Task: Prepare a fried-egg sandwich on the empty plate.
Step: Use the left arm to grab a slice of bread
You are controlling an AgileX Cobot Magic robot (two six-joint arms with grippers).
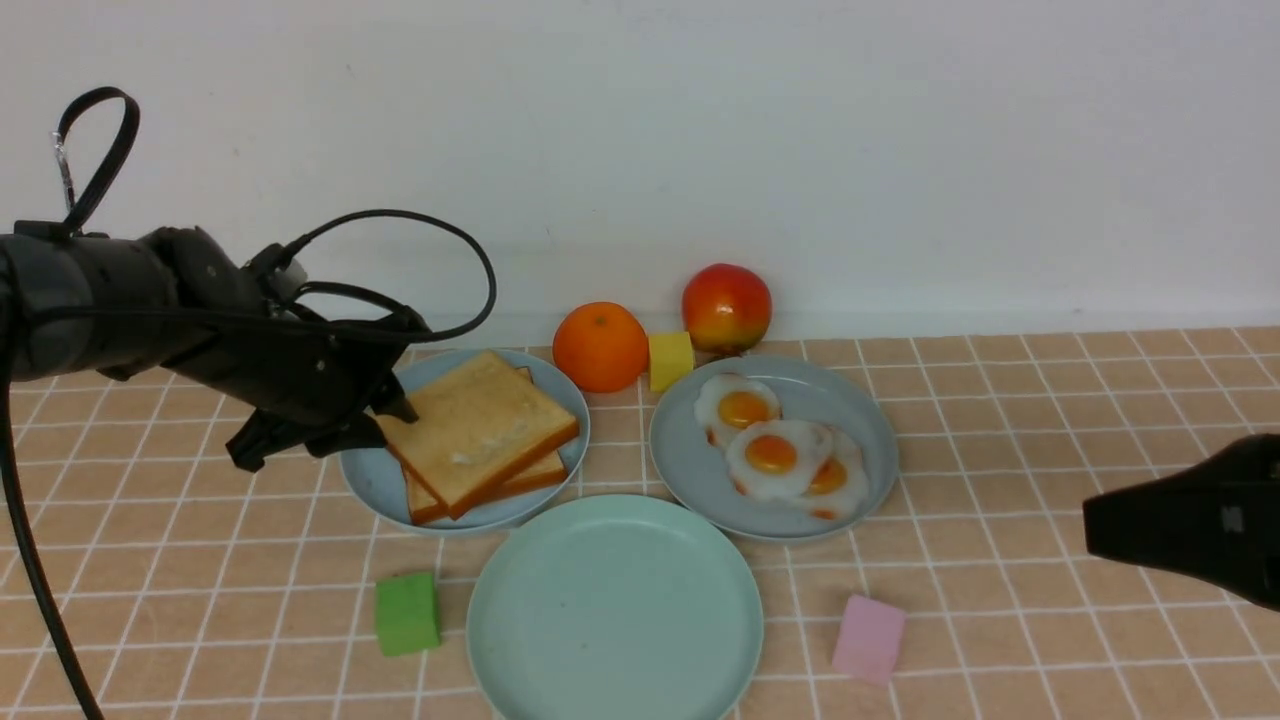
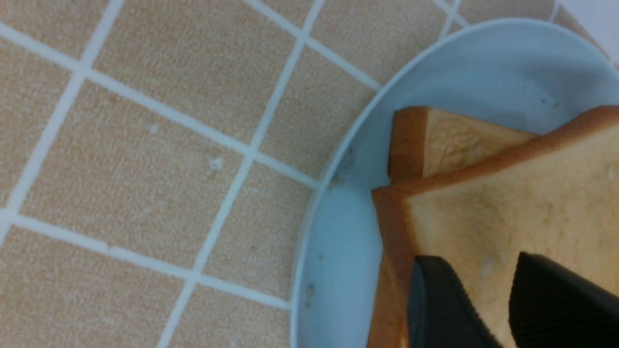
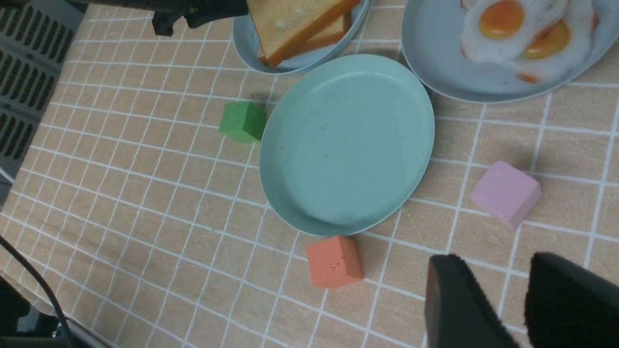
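Because the left gripper (image 2: 483,270) is held apart at only its corner, the top toast slice (image 2: 532,203) could be pushed aside unclamped

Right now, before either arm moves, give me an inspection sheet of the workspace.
Surface: tan tiled cloth.
Job's things: two toast slices stacked on the sky-blue plate; three fried eggs overlapping on the grey-blue plate; mint plate bare.
Clutter: orange, apple, yellow cube by the wall; green cube, pink cube, orange-red cube around the mint plate.
Grippers: left gripper open over a toast corner; right gripper open above bare cloth.
Cables: black cable looping over the left arm.
Surroundings: white wall; grey grating past the cloth's edge.
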